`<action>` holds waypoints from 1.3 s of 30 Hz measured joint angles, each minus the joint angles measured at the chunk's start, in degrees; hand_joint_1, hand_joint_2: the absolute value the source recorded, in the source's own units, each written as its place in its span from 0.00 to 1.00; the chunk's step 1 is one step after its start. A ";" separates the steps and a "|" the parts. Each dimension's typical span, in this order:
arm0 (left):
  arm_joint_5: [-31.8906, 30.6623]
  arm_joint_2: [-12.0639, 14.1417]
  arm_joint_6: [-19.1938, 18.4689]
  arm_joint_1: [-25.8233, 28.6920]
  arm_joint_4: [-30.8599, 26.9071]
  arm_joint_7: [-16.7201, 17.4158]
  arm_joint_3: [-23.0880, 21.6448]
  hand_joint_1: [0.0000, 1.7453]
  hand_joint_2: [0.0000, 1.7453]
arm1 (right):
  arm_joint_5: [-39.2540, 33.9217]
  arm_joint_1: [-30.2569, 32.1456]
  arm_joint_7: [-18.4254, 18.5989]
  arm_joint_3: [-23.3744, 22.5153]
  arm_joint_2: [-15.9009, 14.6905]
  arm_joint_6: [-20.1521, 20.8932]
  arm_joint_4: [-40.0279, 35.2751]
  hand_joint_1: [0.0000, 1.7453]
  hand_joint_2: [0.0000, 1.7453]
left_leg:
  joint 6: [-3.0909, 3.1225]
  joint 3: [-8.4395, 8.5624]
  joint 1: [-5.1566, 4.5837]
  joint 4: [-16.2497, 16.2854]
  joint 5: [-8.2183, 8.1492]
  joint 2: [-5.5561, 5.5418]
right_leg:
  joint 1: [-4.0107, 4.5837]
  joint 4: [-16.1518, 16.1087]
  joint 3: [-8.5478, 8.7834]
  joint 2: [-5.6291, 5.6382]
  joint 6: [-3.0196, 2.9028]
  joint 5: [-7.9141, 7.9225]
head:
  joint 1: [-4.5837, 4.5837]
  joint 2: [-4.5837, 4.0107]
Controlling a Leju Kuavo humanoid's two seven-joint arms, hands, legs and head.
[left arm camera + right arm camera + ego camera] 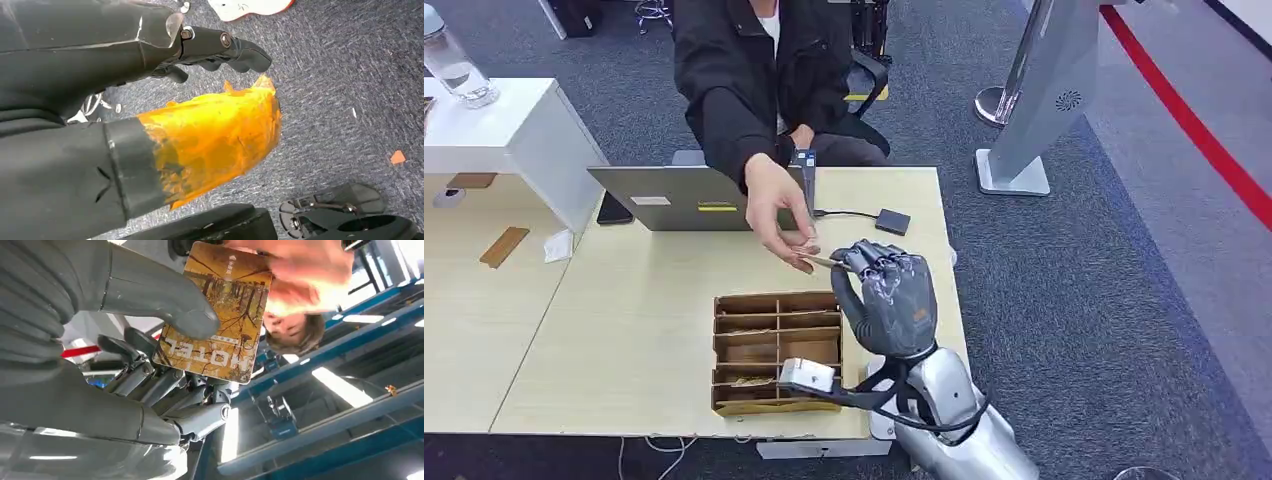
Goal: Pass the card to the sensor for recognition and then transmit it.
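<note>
While the right hand point(886, 297) is raised over the right side of the table point(624, 330), it pinches the card point(216, 312) between the thumb point(165, 302) and the darker fingers point(150, 375); the right wrist view shows the thumb pressed on the card face, fingers behind it. Card is yellow-brown with a tree print and "HOTEL" lettering. A person's hand point(776, 210) reaches across from the far side of the table and has its fingertips on the card's other end, so both hold it at once. In the head view the card sits edge-on between the two hands, above the table and just past the far edge of the wooden divided tray point(774, 350). A laptop point(686, 197) stands near the far edge of the table; a small dark sensor box point(892, 221) lies on the table to its right, cable attached, apart from the card. Left hand point(220, 50) hangs over grey carpet point(345, 90), fingers open, nothing in them.
</note>
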 joint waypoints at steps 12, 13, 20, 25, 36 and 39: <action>0.11 0.00 0.00 0.00 0.02 0.00 0.00 0.00 0.00 | -2.36 0.04 -0.79 0.31 -0.02 1.11 -0.13 1.00 1.00 | 0.00 0.00 0.00 0.00 0.00 0.00 | 0.00 0.00 0.00 0.00 0.00 0.00 | 0.00 0.00; 0.13 0.00 -0.02 0.00 0.02 0.00 0.00 0.00 0.00 | -3.38 0.06 -1.15 0.33 -0.06 1.28 -0.15 1.00 1.00 | 0.00 0.00 0.00 0.00 0.00 0.00 | 0.00 0.00 0.00 0.00 0.00 0.00 | 0.00 0.00; 0.72 0.02 0.00 0.02 0.02 -0.13 0.02 0.00 0.00 | -13.96 2.32 -4.13 0.26 -0.41 4.26 -2.01 1.00 1.00 | 0.00 0.00 0.00 0.00 0.00 -0.01 | 0.00 0.00 -0.01 -0.01 0.00 0.00 | 0.00 0.00; 1.11 0.02 0.07 0.03 0.02 -0.15 0.04 0.00 0.00 | -15.52 4.81 -4.74 -0.68 -0.61 4.39 -2.69 1.00 1.00 | -0.01 0.00 0.00 0.00 -0.02 0.00 | 0.00 0.00 -0.01 0.00 0.00 -0.01 | 0.00 0.00; 1.55 0.02 0.39 0.04 0.00 -0.15 0.04 0.00 0.00 | -18.38 8.81 -5.79 -2.97 -0.61 5.44 -2.82 1.00 1.00 | -0.01 0.00 0.00 0.00 -0.01 0.00 | 0.00 0.00 -0.01 0.01 0.00 -0.01 | 0.00 0.00; 1.55 0.02 0.48 0.05 0.02 -0.15 0.04 0.00 0.00 | -18.40 8.98 -5.81 -3.13 -0.61 5.44 -2.82 1.00 1.00 | -0.01 0.00 0.00 0.00 -0.01 0.00 | 0.00 0.00 -0.01 0.00 0.00 -0.01 | 0.02 0.00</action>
